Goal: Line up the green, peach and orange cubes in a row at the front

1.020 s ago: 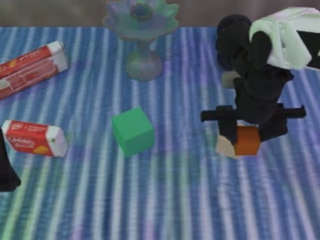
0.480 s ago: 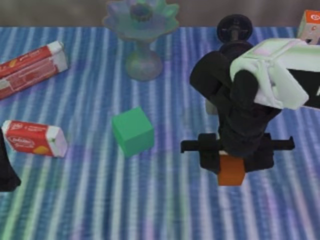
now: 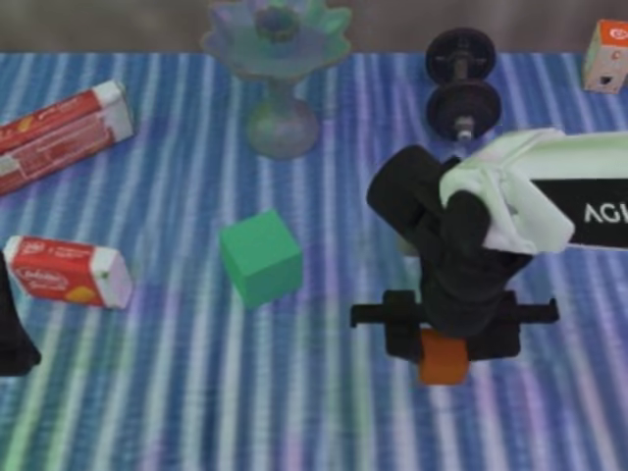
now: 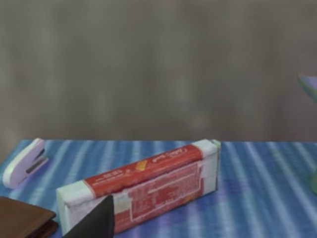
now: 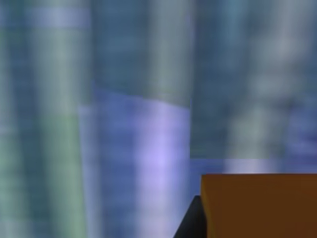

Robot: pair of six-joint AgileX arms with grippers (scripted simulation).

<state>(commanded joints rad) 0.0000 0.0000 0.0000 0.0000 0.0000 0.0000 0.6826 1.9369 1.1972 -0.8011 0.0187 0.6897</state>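
The green cube (image 3: pixel 260 257) rests on the striped cloth, left of centre. My right gripper (image 3: pixel 444 355) is shut on the orange cube (image 3: pixel 444 361) and holds it toward the front, right of centre. In the right wrist view the orange cube (image 5: pixel 260 206) fills the corner beside one dark finger (image 5: pixel 190 224). The right arm covers the spot behind the gripper, and the peach cube is hidden. My left gripper (image 3: pixel 12 339) is parked at the left edge of the table. One of its fingers (image 4: pixel 96 222) shows in front of a long red-and-white box (image 4: pixel 143 186).
Two red-and-white boxes (image 3: pixel 64 128) (image 3: pixel 67 272) lie at the left. A glass pedestal dish (image 3: pixel 280 69) stands at the back centre, a black dumbbell (image 3: pixel 461 83) to its right, a printed carton (image 3: pixel 605 56) in the back right corner. A white stapler (image 4: pixel 25 161) and brown wallet (image 4: pixel 22 218) lie further left.
My right gripper has carried the orange cube forward and slightly left, away from the peach cube it sat beside. The arm now covers the peach cube. The left arm has not moved.
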